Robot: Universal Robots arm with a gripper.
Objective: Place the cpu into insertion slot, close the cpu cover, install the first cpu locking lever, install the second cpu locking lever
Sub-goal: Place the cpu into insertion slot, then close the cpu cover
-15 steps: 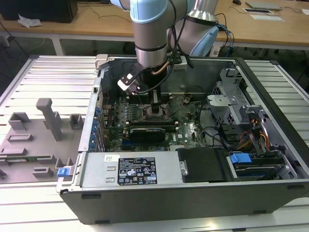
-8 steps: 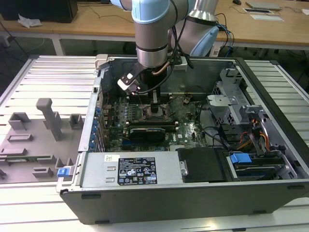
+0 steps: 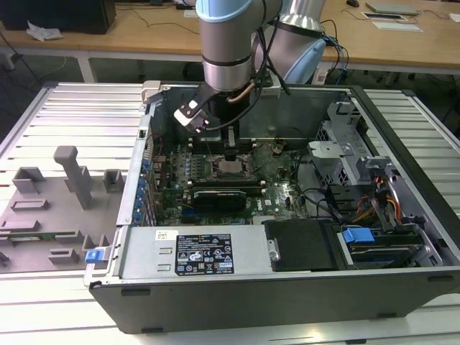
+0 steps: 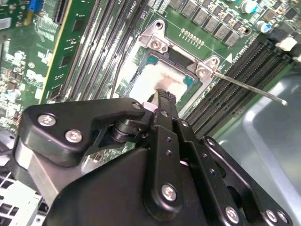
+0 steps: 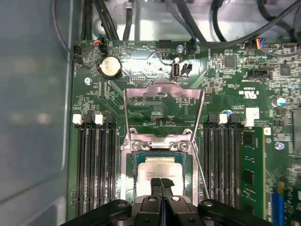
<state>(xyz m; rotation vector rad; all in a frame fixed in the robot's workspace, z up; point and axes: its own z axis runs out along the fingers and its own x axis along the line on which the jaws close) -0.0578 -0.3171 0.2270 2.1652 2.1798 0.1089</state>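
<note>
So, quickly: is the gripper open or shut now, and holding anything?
Gripper: shut, holding nothing, tips over the cpu in the insertion slot.

- Setting: a robotics laboratory or test workshop, not a home or shop.
- Work surface: a bench (image 3: 75, 115) of ribbed metal profiles, a kind used for mounting rigs.
- Equipment: an industrial robot arm (image 3: 228, 50) stands over the bench. In the first wrist view its gripper (image 5: 162, 182) is over a green motherboard (image 5: 225, 80).
- Test piece: a desktop computer case (image 3: 287, 298) lies on its side with the panel off and the internals exposed.
- Fixtures: plain grey holder blocks (image 3: 72, 176) sit at the exterior view's left.
- Surroundings: wooden desks (image 3: 144, 32) behind carry flat grey devices (image 3: 392, 8) and loose cables (image 3: 338, 52).
</note>
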